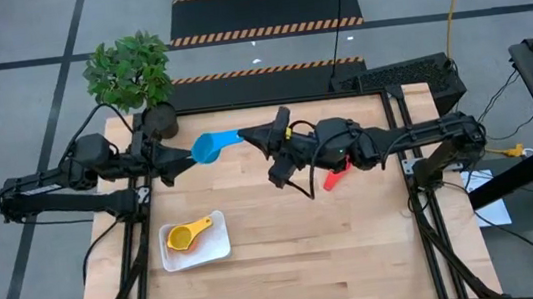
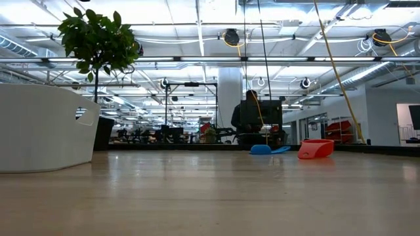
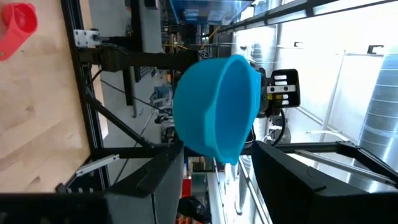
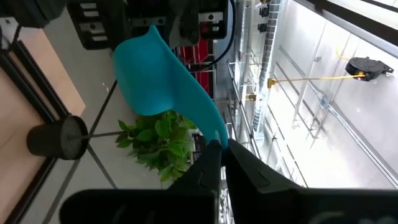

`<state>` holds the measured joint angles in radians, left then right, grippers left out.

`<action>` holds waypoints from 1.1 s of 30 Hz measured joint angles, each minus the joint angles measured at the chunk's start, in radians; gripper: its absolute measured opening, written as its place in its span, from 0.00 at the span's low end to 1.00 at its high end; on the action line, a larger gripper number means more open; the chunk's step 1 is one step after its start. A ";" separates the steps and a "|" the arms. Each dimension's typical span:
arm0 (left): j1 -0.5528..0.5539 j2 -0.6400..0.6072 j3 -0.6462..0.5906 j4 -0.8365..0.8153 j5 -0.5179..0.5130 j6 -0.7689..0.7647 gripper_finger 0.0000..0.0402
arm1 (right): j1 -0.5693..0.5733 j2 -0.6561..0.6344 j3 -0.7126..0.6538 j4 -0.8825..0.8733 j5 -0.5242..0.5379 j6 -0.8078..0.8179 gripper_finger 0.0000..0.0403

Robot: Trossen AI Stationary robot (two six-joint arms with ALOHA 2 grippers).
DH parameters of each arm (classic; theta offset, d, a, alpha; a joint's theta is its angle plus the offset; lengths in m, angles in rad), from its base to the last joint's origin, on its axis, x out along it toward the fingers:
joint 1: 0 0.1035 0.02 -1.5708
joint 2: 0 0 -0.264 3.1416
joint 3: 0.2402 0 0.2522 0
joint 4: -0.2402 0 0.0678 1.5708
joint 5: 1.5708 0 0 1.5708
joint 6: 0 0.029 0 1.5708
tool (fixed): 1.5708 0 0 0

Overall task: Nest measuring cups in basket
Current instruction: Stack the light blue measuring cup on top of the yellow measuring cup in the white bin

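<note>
White basket (image 1: 215, 248) holds yellow cup (image 1: 184, 238), orange cup (image 1: 183, 240) nested inside.

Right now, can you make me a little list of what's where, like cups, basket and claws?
blue cup: in the air between both claws
right claw: shut on blue cup's handle
left claw: open around the bowl
basket: on the table, near front left
yellow cup: in basket
red cup: on the table under the right arm
plant: back left corner

Overhead looks straight down; low sits at tabletop height; both wrist cameras closely share the light blue cup (image 3: 217, 106).
</note>
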<state>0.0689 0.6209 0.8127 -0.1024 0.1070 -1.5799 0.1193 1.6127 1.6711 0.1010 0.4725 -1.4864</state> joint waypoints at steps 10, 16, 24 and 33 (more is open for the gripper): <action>0.000 0.000 0.000 0.000 -0.001 0.002 0.47 | 0.041 0.000 0.000 0.000 0.004 0.000 0.00; 0.000 0.000 0.000 -0.001 0.000 0.003 0.47 | 0.055 0.000 0.000 -0.001 0.017 0.000 0.00; 0.000 0.000 0.000 -0.001 0.008 0.008 0.47 | 0.052 0.000 0.000 0.000 0.031 -0.005 0.00; 0.000 0.000 0.000 -0.001 0.025 0.016 0.47 | 0.053 -0.001 0.000 0.000 0.030 0.001 0.00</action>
<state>0.0689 0.6209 0.8127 -0.1036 0.1322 -1.5644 0.1719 1.6119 1.6711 0.1005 0.5026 -1.4857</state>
